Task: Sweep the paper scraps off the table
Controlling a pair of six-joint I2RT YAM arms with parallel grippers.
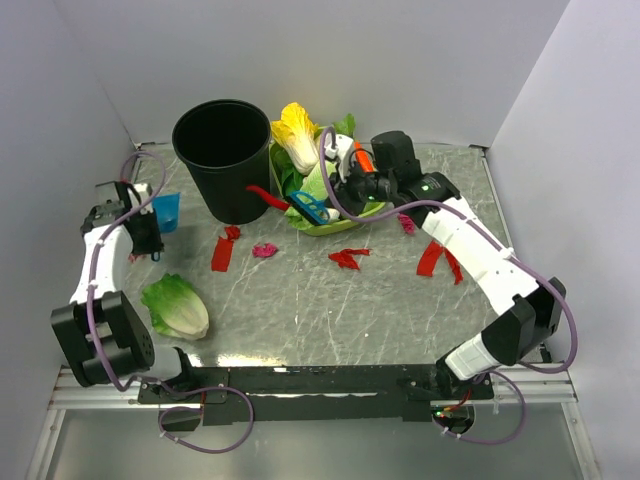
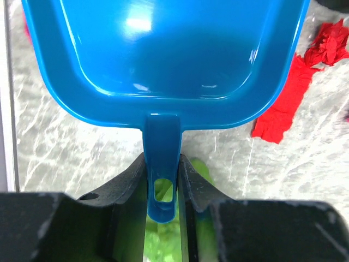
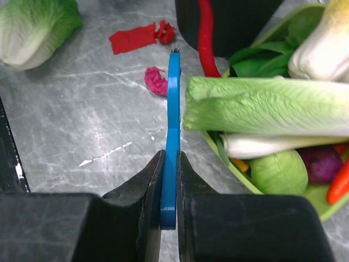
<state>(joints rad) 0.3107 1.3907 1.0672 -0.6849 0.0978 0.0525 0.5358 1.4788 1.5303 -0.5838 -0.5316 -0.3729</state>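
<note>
Bin [image 1: 232,195], lettuce [image 1: 177,307], veg tray [image 1: 335,228] crowd paper scraps [image 1: 348,258].

Top camera looks down over the whole table [image 1: 330,300] from behind the arms; both wrist cameras angle down, low and close, sharing one red scrap [image 3: 136,38].

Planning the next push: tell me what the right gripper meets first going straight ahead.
Likely the red chili against the black bucket, just past the tip of the blue brush the right gripper holds; the brush would touch first. Depth is unclear.
</note>
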